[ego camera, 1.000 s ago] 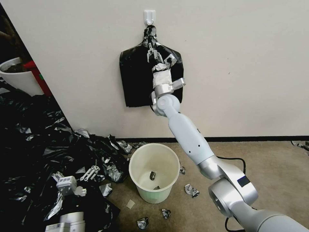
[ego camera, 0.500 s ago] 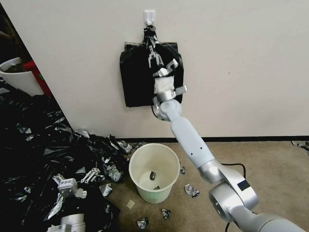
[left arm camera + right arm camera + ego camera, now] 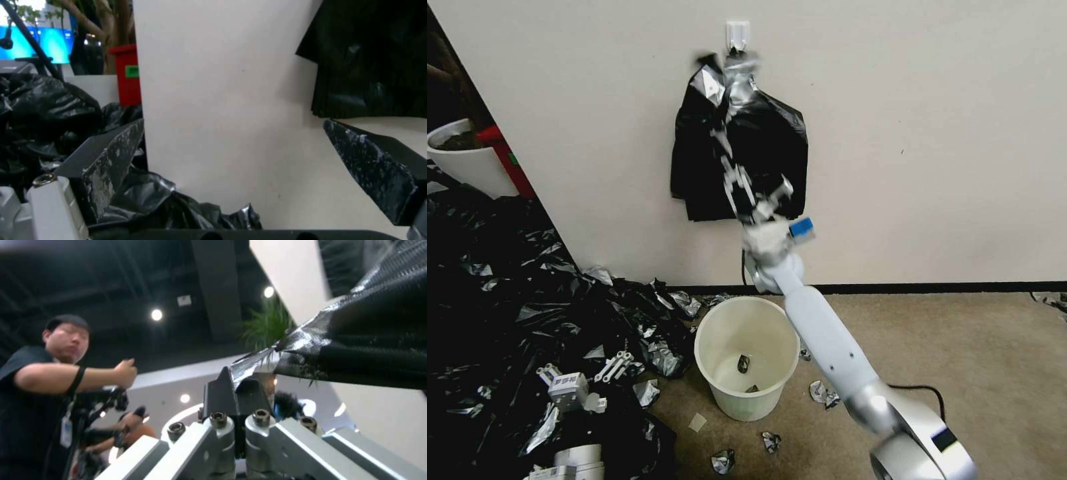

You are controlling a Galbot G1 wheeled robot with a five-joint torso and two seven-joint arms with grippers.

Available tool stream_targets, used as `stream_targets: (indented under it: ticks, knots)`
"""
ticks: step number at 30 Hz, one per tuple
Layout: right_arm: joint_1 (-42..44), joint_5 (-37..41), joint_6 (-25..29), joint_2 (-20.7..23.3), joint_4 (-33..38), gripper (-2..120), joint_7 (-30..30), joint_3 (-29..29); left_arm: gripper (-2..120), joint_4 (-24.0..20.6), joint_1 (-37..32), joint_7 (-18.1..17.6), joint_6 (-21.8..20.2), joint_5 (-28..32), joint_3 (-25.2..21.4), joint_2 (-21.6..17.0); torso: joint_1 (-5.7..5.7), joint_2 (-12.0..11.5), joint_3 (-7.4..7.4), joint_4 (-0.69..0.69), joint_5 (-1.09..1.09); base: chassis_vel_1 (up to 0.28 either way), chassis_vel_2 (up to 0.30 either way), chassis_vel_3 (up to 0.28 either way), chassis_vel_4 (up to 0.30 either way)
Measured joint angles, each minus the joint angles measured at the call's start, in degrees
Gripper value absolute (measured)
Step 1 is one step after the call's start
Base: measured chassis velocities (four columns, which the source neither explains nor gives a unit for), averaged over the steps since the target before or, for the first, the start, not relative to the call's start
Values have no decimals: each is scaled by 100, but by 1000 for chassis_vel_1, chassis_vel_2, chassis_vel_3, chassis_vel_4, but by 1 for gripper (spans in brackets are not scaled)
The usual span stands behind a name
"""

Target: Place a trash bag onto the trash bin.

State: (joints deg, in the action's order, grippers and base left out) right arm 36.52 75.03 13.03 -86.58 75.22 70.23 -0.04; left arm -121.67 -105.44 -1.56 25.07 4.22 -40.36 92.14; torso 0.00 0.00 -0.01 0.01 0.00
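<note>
Nearest to us, our left pincer [image 3: 606,367] rests low over the heap of black film [image 3: 507,280], its fingers apart and holding nothing. Beyond it, the trash bin [image 3: 747,357] stands on the floor, unlined, below our right pincer [image 3: 746,193]. That pincer has come down from near the wall hook [image 3: 737,35] in the last second, and its fingers are pressed together on a strip of the trash bag [image 3: 727,107]. Above it the film now stretches and lifts off the hanging bundle [image 3: 774,153]. We judge the bag is coming free, so lining the bin is still ahead.
</note>
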Motion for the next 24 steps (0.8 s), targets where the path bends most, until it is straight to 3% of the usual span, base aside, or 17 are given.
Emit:
stream_targets:
  ticks: [18, 20, 21, 22, 23, 24]
  knots:
    - [845, -1116, 14, 555, 288, 0, 445, 51, 100, 78, 365, 19, 223, 510, 78, -94, 0, 0, 0, 1, 0, 0, 0, 0, 0]
    - [818, -1237, 95, 569, 296, 0, 364, 115, 100, 46, 535, 25, 275, 627, 195, -379, 0, 0, 0, 1, -2, 0, 0, 0, 0]
    - [771, -1300, 181, 575, 326, 0, 235, 156, 100, -9, 699, 30, 297, 714, 289, -693, 0, 0, 0, 1, -2, 0, 0, 0, 0]
    - [701, -1367, 303, 578, 383, 0, -7, 186, 100, -92, 992, 80, 292, 928, 403, -1361, 0, 0, 0, -1, -2, 0, 0, 0, 0]
    - [701, -1367, 303, 578, 383, 0, -7, 186, 100, -92, 992, 80, 292, 928, 403, -1361, 0, 0, 0, -1, -2, 0, 0, 0, 0]
    - [663, -1397, 382, 577, 417, 0, -157, 197, 100, -140, 1167, 127, 229, 1150, 460, -1833, 0, 0, 1, 0, -3, 0, 0, 0, 0]
